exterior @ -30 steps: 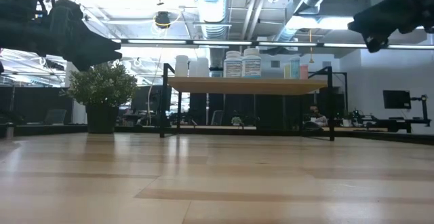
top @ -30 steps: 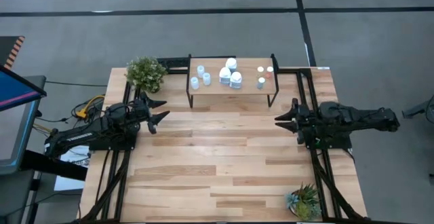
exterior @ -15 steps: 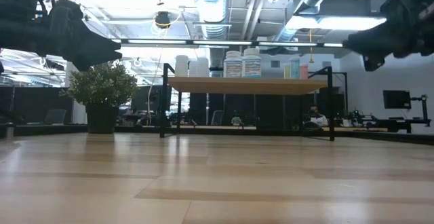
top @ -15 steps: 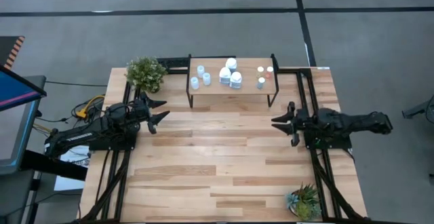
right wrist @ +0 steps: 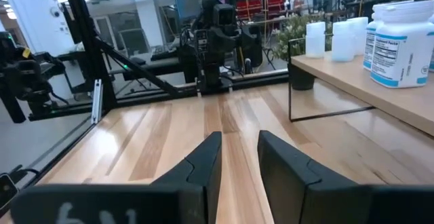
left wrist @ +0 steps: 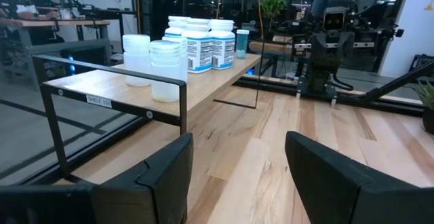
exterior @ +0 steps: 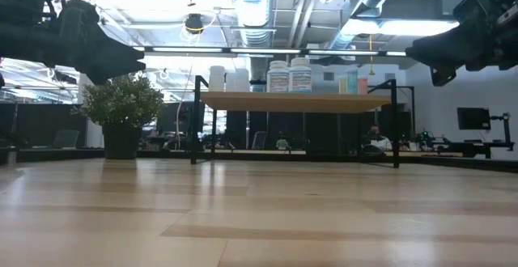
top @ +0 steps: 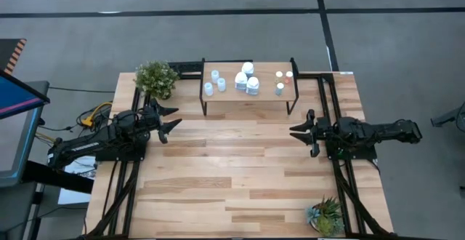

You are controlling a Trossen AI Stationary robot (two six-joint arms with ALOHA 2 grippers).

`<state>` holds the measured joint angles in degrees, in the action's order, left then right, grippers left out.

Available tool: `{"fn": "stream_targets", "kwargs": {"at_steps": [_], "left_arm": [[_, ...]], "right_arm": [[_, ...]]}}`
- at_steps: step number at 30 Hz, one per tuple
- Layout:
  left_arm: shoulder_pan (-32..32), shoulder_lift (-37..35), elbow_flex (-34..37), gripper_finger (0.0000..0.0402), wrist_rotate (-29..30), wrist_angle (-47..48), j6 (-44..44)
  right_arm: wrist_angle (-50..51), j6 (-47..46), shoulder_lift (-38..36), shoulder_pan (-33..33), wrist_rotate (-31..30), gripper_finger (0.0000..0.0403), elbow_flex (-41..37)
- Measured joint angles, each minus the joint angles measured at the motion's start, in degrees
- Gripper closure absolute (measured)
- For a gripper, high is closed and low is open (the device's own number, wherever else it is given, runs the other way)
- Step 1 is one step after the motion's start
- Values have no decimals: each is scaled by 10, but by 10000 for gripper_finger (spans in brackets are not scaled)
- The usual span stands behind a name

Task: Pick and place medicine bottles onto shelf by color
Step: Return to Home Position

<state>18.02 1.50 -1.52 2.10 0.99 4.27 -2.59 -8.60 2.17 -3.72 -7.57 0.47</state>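
Left tool (top: 174, 118) is hovering over the left edge of the counter (top: 232, 174), aiming toward the counter's middle. Its fingers (left wrist: 152, 180) are standing wide apart and gripping nothing. Right tool (top: 294, 132) is hovering over the right edge of the counter, aiming back at the left arm. Its fingers (right wrist: 203, 166) are standing only a narrow gap apart, with nothing between them.

The shelf (top: 265, 87) is sitting at the far edge of the counter, between the two arms, with its long axis running from left to right. All nine medicine bottles are standing on it upright, with their long axes vertical and their caps pointing up:

- Three pale-blue bottles (top: 215, 83) are grouping at the left end.
- Three larger white bottles (top: 248, 78) are clustering near the middle, with printed labels facing the left wrist camera.
- A yellowish bottle (top: 279, 74), a reddish bottle (top: 289, 75) and a teal bottle (top: 280, 89) are occupying the right end.

A bushy potted plant (top: 156, 78) is standing just beside the shelf's left end. A smaller potted plant (top: 325, 214) is sitting at the near right corner of the counter.
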Motion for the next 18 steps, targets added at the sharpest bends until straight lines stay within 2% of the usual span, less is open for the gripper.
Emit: {"fn": "stream_targets", "kwargs": {"at_steps": [18], "left_arm": [[0,0,0,180,0,0,0]], "right_arm": [[3,0,0,0,1,284,-1]]}}
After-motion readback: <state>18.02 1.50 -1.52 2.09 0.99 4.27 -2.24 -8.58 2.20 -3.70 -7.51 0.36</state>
